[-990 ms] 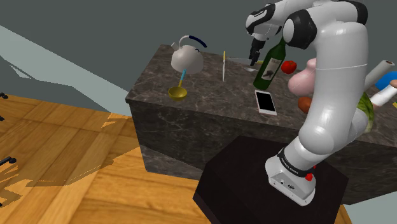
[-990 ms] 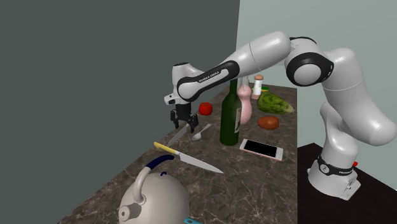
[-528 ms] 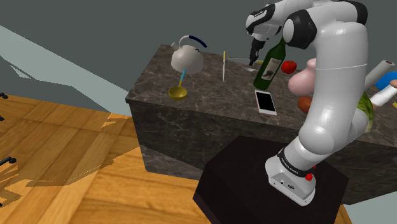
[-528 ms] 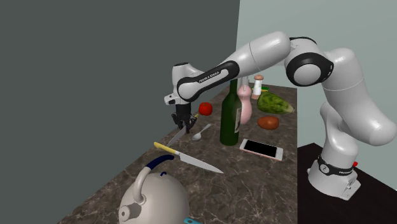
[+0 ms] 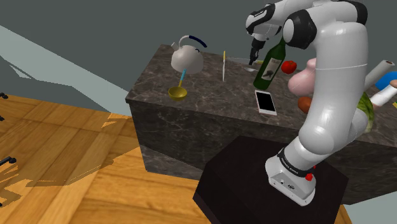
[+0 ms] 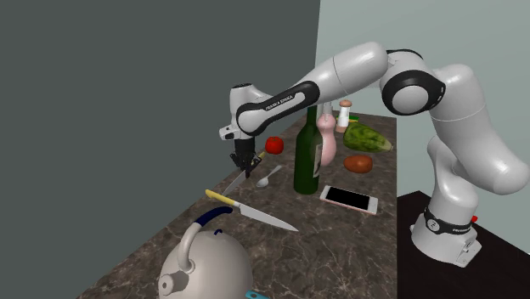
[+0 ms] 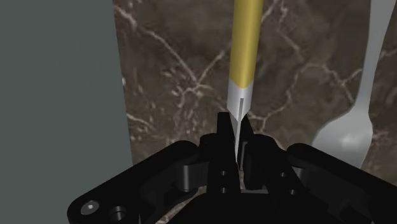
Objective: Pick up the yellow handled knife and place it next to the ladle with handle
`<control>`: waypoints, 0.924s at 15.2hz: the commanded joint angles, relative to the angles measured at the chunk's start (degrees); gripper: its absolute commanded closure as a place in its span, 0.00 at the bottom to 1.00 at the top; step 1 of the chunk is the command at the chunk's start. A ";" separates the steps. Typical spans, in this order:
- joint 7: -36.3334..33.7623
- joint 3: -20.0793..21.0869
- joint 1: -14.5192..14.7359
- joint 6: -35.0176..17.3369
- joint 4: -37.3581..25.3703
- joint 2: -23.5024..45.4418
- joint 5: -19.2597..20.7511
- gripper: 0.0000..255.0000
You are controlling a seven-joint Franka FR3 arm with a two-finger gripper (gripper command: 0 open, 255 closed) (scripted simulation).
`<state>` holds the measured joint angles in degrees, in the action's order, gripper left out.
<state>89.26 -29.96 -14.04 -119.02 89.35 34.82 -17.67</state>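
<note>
We see the knife [image 7: 247, 44] with its yellow handle pointing away from the pincer [image 7: 236, 127]. The two black fingers are clamped on the handle end of its silver blade. Under it is the brown marbled bench [image 7: 184, 70]; we cannot tell if the knife touches the bench or is a little above it. The knife is near the green bottle [image 6: 307, 157], on the side of the bottle toward the dark grey wall [image 6: 127, 102]. A grey spoon [image 7: 347, 133] lies between the knife and the bottle, just beside the knife and along it. The red tomato [image 6: 273, 144] is also on the wall side of the bottle. A white phone [image 6: 348, 200] with a black screen lies flat near the bottle, on the side toward the stand [image 6: 476, 280]. A second knife [image 6: 246, 210], also with a yellow handle, lies farther from the bottle, and past it stands the white kettle [image 6: 208, 267]. The ladle [image 5: 178, 92], with a yellow bowl and a blue handle, is well apart from the bottle, at the bench end where the kettle is.
</note>
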 commanded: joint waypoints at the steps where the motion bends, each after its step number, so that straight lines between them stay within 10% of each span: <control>1: -0.11 -0.13 0.06 0.57 -0.25 -0.34 0.19 1.00; 14: -1.35 -1.47 0.38 8.56 -5.11 -3.87 2.31 1.00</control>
<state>87.99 -31.34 -13.65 -111.19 84.74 31.18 -15.52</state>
